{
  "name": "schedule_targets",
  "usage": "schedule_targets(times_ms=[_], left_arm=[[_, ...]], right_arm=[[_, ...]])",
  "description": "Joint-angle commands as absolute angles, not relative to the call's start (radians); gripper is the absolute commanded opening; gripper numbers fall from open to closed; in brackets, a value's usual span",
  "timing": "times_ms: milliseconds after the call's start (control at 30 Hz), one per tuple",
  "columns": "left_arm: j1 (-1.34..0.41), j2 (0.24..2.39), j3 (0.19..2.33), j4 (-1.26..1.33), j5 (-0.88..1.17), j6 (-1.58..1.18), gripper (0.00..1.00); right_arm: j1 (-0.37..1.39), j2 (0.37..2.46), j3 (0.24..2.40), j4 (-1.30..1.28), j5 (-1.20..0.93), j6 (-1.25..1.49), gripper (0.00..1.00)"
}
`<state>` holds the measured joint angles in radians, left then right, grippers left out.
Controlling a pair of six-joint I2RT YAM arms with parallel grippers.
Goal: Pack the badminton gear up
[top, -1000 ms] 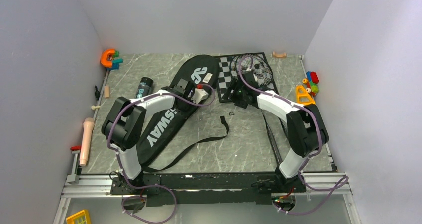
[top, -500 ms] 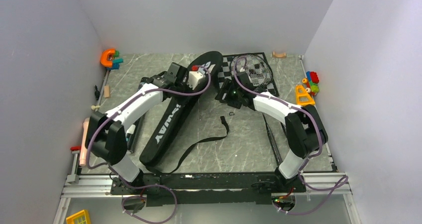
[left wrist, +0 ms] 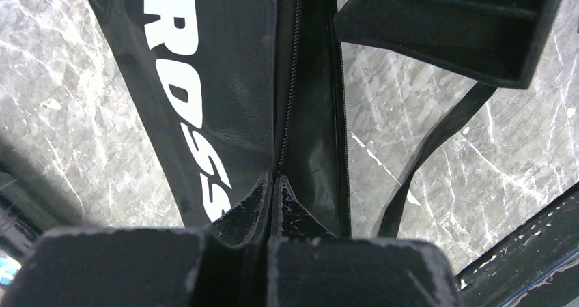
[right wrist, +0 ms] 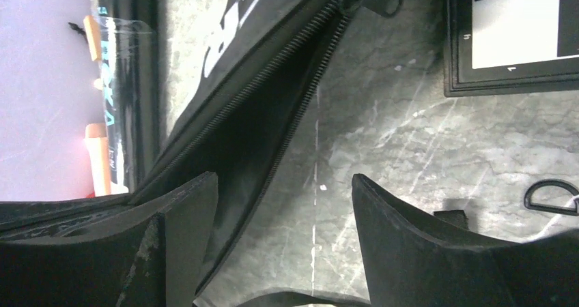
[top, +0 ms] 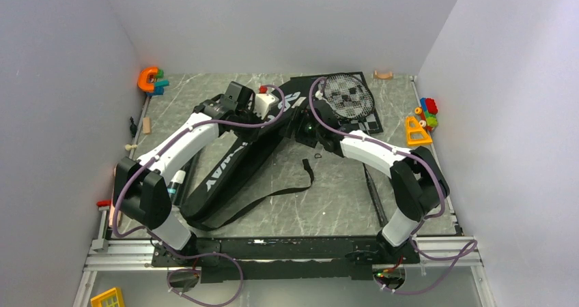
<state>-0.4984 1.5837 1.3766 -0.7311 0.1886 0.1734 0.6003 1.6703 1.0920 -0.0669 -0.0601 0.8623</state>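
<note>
**A:** Where's the bag (top: 225,172) sitting right now?

**B:** It's lying slantwise mid-table. We're pinching its zipper edge with the left claw (left wrist: 275,184), fingers pressed together. The right claw (right wrist: 283,211) is hanging spread beside the open zipper. The rackets are lying on the chessboard (right wrist: 519,20).

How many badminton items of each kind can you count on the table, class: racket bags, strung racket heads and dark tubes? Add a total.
racket bag: 1
strung racket head: 2
dark tube: 1
Total: 4
</note>
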Motion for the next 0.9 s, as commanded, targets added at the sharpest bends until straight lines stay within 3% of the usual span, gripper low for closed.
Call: schedule_targets(times_ms=[0, 300, 500, 867], left_arm=[[-0.487, 1.572, 1.400, -0.721, 0.223, 0.140, 0.00], [-0.487, 1.545, 1.399, -0.722, 0.219, 0.127, 0.00], [-0.487, 1.526, 1.365, -0.691, 0.185, 0.125, 0.00], [-0.487, 1.511, 1.349, -0.680, 0.184, 0.109, 0.00]], right_arm=[[0.621, 1.627, 1.112, -0.006, -0.036, 0.881, 0.76], [0.644, 1.662, 1.157, -0.069, 0.036, 0.900, 0.70], [0.643, 1.508, 1.150, -0.100, 0.052, 0.997, 0.76], [0.644, 1.659, 1.219, -0.129, -0.052, 1.163, 0.76]])
